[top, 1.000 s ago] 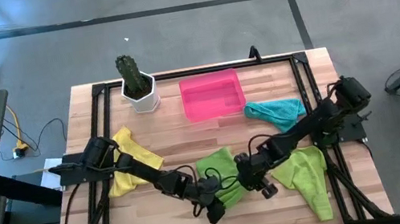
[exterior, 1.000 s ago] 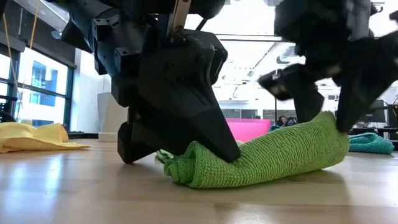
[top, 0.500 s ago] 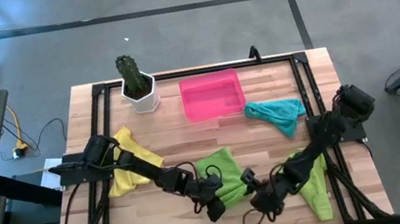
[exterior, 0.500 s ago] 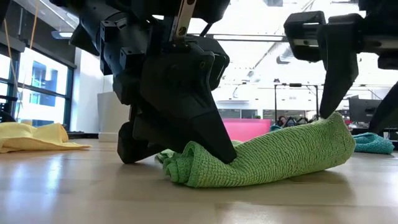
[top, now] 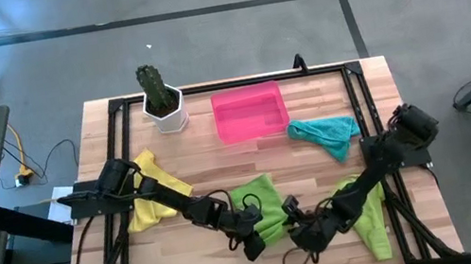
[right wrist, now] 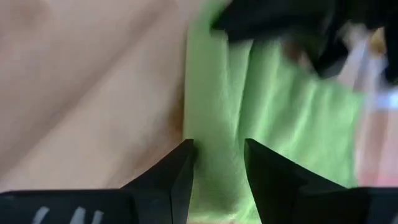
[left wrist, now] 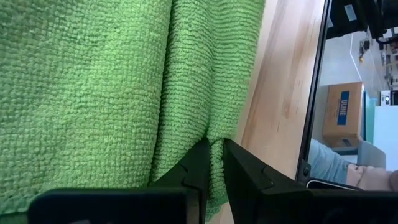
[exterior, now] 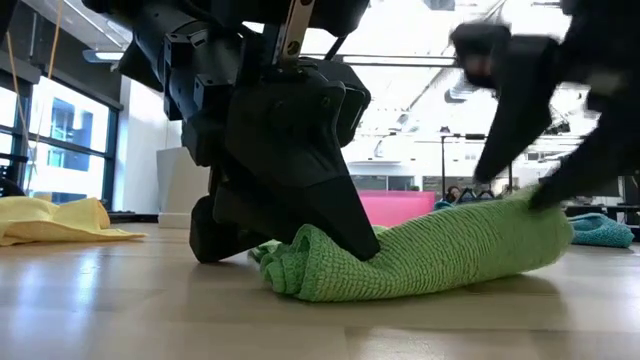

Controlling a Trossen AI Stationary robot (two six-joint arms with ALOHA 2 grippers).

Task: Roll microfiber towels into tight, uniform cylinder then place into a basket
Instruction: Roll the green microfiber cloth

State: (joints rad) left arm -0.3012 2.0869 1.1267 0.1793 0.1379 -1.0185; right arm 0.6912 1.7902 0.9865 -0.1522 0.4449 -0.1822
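High view, and the action sits at six o'clock on the slatted wooden table [top: 326, 98]: the folded lime green microfiber towel [top: 263, 206] lies there with both dark arms converging on it. The left gripper [top: 255, 236] comes in from nine o'clock and has its fingers pinched tight on a fold of that towel; the left wrist view shows the two fingertips [left wrist: 200, 163] nearly together with green cloth squeezed between them. At table height the towel [exterior: 420, 262] is a low, loosely rolled hump, the left gripper [exterior: 290, 240] planted on its near end. The right gripper [top: 308, 233] reaches in from four o'clock, its jaws parted, fingers [right wrist: 180, 171] straddling the towel's edge, gripping nothing I can make out. Around the table: the shallow rectangular bright pink plastic basket [top: 282, 110] at twelve o'clock, a teal cloth [top: 324, 132] at two, the second lime green cloth [top: 369, 215] at five, a crumpled yellow cloth [top: 152, 196] at nine, and a green cactus in a white pot [top: 161, 98] at eleven.
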